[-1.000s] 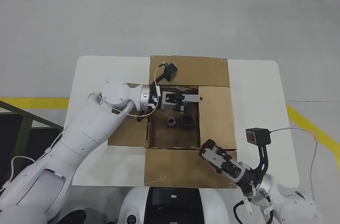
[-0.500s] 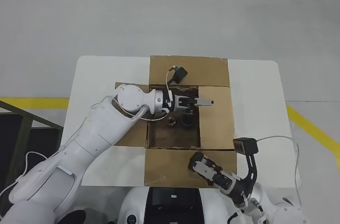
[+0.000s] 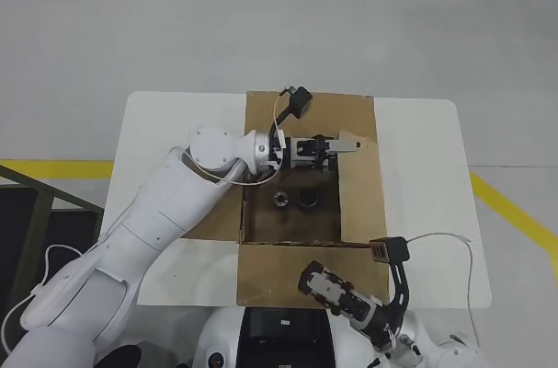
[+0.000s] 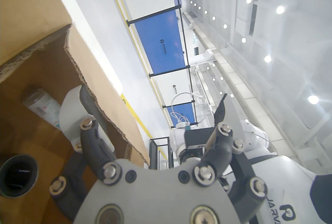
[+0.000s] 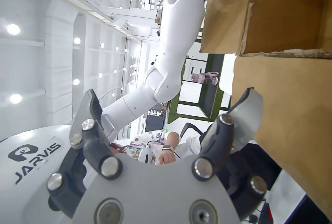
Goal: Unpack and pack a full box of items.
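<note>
1. The left gripper (image 3: 350,145) is swinging off the middle of the cardboard box (image 3: 311,115) toward the far right corner of its opening. The right gripper (image 3: 312,278) is drawing back toward the robot across the near flap (image 3: 269,276).
2. The box is sitting open on the white table (image 3: 168,138), three flaps lying folded outward and the right one still reaching over part of the opening. Two small dark round items are lying side by side on its floor: a ridged ring (image 3: 280,198) and a dark cup (image 3: 307,198).
3. I am counting one box, four flaps, at least two items and two grippers.
4. The left gripper's jaws are standing wide apart, holding nothing. The left wrist view is showing the box's ragged cardboard edge running between them. It is also showing a black tube (image 4: 18,174) and a pale labelled can (image 4: 41,105) inside, which I cannot surely match to the pair seen from above.
5. The right gripper's jaws are also spread and empty, one finger (image 5: 249,105) hanging just beside the near flap.
</note>
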